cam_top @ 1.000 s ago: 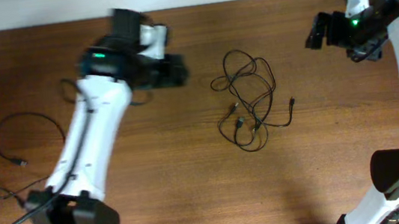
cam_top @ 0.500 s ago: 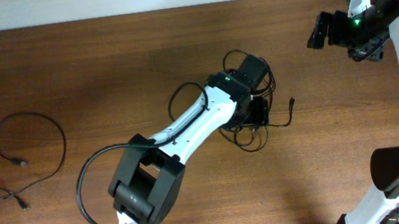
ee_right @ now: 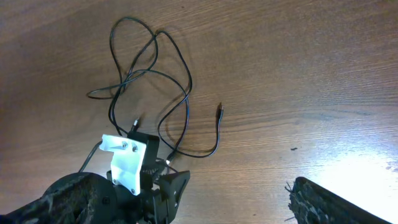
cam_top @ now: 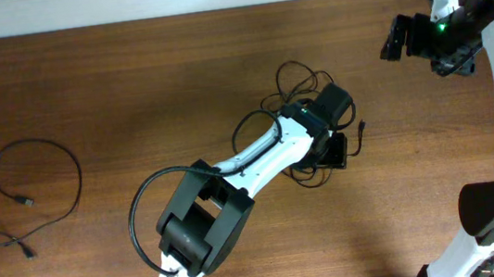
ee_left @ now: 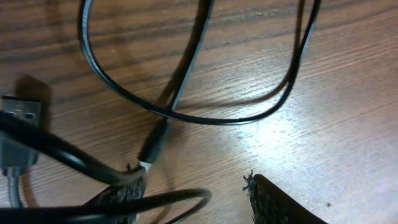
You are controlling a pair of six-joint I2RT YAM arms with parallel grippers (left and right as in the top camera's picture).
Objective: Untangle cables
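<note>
Brown wood grain marks the table point(cam_top: 109, 70), and the left gripper point(cam_top: 333, 151) sits low over it, right at the lower edge of the tangled cables point(cam_top: 300, 84). In the left wrist view its jaws stand partly open. Only the tips of its two fingers point(ee_left: 283, 205) show at the bottom edge, and nothing is pinched between them. A black cord crosses the tip of the other finger, but I cannot tell whether it rests on the finger or merely passes in front. A thin plug end point(ee_left: 153, 144) lies on the wood in the gap between the jaws, and a USB plug point(ee_left: 18, 116) sits at the left edge, partly covered by a cord.

From overhead, the left arm hides the lower half of the tangle; only the upper loops and a small jack plug point(cam_top: 361, 126) to the right are clear.

The right gripper point(cam_top: 393, 45) hangs well apart from the cables, near the far right of the table. Its jaws are spread wide with nothing in them, and its fingers point(ee_right: 333, 206) are in view from overhead.

A separate cord point(cam_top: 38, 174) lies in a loop near the table's left edge, well away from both arms.
</note>
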